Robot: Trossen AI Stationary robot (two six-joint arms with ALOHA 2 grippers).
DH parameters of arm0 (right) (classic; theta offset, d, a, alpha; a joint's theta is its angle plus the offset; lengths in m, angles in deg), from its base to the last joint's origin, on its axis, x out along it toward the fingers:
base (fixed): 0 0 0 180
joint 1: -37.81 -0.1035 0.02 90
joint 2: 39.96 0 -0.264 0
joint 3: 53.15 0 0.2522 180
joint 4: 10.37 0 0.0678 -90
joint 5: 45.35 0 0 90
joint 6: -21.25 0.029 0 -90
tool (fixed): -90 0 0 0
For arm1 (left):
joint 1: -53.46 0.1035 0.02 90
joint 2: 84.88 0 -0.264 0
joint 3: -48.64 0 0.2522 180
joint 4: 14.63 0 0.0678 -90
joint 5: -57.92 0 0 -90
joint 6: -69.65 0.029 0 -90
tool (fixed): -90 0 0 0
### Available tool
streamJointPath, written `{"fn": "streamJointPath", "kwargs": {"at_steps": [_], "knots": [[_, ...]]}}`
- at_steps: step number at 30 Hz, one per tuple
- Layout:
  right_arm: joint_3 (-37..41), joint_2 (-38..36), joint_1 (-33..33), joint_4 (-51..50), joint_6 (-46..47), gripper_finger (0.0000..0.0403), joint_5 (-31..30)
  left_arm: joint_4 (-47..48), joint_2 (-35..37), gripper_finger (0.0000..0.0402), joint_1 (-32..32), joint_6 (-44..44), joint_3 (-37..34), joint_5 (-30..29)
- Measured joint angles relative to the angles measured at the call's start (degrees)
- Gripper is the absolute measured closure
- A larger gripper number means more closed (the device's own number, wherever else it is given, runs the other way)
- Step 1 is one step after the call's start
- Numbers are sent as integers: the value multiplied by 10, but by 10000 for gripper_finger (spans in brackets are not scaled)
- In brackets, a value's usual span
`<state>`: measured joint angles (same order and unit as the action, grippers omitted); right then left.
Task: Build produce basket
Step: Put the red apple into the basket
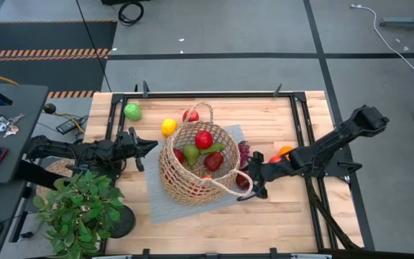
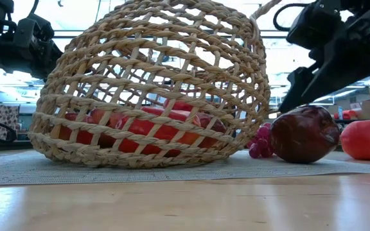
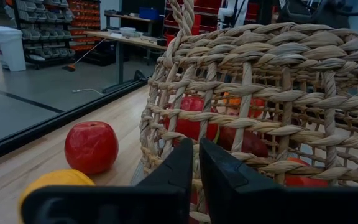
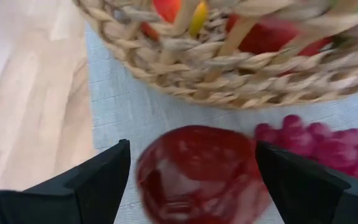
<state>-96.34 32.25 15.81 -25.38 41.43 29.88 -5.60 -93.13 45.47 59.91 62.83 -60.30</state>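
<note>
Several red and green toy fruits (image 1: 204, 139) already fill my round tan wicker basket (image 1: 185, 188) at table centre; my right gripper (image 4: 188, 165), wide, straddles a dark red fruit (image 4: 201, 174) at its four o'clock, ungrasped; left gripper (image 3: 197, 163) shut, empty.

One wicker basket (image 1: 192, 169), one grey mat (image 1: 157, 194), one potted plant (image 1: 77, 208), one green apple (image 1: 132, 111), one lemon (image 1: 168, 126), two arms.
</note>
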Motion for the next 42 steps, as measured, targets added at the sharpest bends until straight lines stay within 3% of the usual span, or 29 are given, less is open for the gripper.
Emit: {"fn": "streamJointPath", "kwargs": {"at_steps": [10,17,23,33,42], "knots": [[-3,66,17,33,15,7,20,0,0,366,0,0,0,0],[-3,91,18,51,-22,6,28,0,0,367,0,0,0,0],[-2,86,18,44,-48,8,29,0,0,361,0,0,0,0],[-1,81,19,39,-50,50,35,0,0,369,0,0,0,0],[-3,-11,24,-9,-44,54,38,0,0,361,0,0,0,0]]}}
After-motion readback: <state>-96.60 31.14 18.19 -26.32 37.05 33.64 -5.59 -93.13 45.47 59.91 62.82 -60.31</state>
